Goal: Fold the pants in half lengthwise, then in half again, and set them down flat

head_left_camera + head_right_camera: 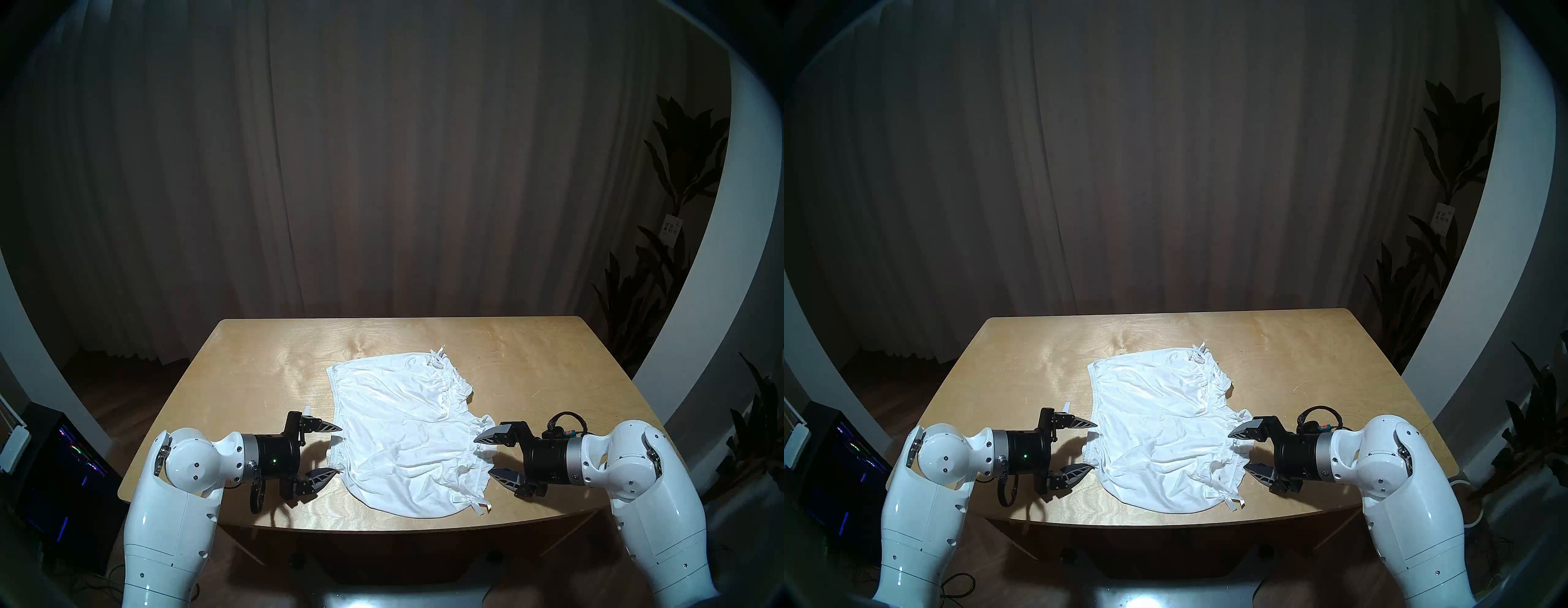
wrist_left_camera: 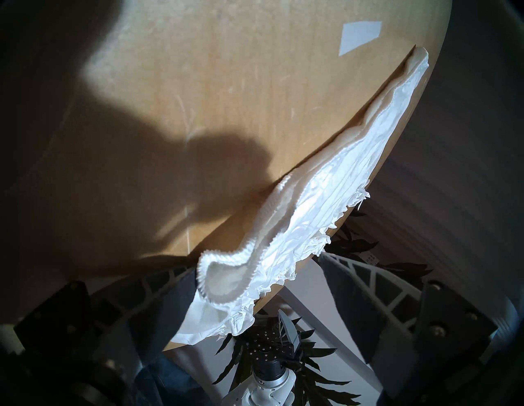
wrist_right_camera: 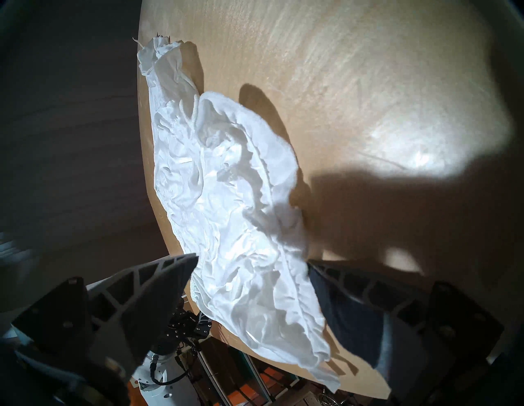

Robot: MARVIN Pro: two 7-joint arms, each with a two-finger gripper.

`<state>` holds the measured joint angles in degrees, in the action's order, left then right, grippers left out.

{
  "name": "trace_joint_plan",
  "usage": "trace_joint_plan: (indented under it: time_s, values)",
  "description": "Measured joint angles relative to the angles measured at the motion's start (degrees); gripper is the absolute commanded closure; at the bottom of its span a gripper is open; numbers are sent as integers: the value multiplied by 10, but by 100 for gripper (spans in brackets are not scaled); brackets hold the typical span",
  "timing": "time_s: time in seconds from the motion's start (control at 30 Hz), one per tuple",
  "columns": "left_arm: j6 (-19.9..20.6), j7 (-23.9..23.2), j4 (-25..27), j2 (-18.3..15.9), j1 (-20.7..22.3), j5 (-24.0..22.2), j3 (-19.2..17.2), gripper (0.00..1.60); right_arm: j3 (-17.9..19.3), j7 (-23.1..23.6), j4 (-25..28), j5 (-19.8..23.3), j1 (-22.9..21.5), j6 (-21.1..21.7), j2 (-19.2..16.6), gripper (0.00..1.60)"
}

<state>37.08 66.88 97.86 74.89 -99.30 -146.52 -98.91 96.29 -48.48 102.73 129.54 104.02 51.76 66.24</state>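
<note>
Head views show the left gripper [image 1: 331,453] at lower left of centre, jaws spread wide, one finger above and one below the waistband edge of the pants [image 1: 407,429]. It holds nothing; whether a fingertip touches the cloth cannot be told. The right gripper [image 1: 490,455] at lower right of centre is likewise wide open and empty, its fingers bracketing the ruffled hem of the nearer leg.

Left wrist view confirms this: the gathered waistband [image 2: 226,272] lies between the two fingers, with a visible gap on the right side. Right wrist view shows the hem cloth [image 3: 255,283] between its fingers, not pinched.

Judgement: both grippers face each other across the near half of the garment, apparently placed to take the waist and the hem at once, so the near leg can be carried over the far one for the lengthwise fold. No fold is yet made.

Pants lie spread and wrinkled on the table [image 1: 254,365], centre to lower centre of the frame, waistband at the left, both leg hems with tie bows at the right, near edge close to the table front.

A small tape strip [image 2: 358,35] sits on the wood, upper right of the left wrist view, apart from the waistband.

Containers: none in view.
</note>
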Motion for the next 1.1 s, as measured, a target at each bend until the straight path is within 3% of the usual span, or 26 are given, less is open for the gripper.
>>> trace_joint_plan:
  time_s: [0.83, 0.87, 0.9, 0.93, 0.97, 1.0, 1.03, 1.1]
  values:
    - [28, -41, -30, 13, 20, 19, 13, 0, -47, 17, -19, -28, -37, -16, 27, 0]
    - [27, -42, -32, 14, 22, 20, 14, 0, -49, 17, -20, -29, -37, -17, 28, 15]
    - [27, -44, -35, 15, 25, 21, 16, 0, -51, 18, -20, -31, -39, -18, 29, 83]
    - [27, -45, -37, 16, 27, 22, 17, 0, -52, 18, -21, -32, -40, -19, 30, 93]
    - [26, -47, -39, 16, 29, 23, 18, 13, -55, 18, -23, -34, -40, -20, 31, 114]
    - [26, -48, -41, 17, 31, 24, 19, 32, -58, 18, -28, -37, -40, -21, 32, 115]
    - [25, -49, -42, 18, 33, 25, 20, 63, -62, 17, -33, -40, -39, -21, 32, 116]
    - [23, -50, -52, 19, 35, 32, 25, 99, -62, 16, -32, -42, -39, -22, 33, 127]
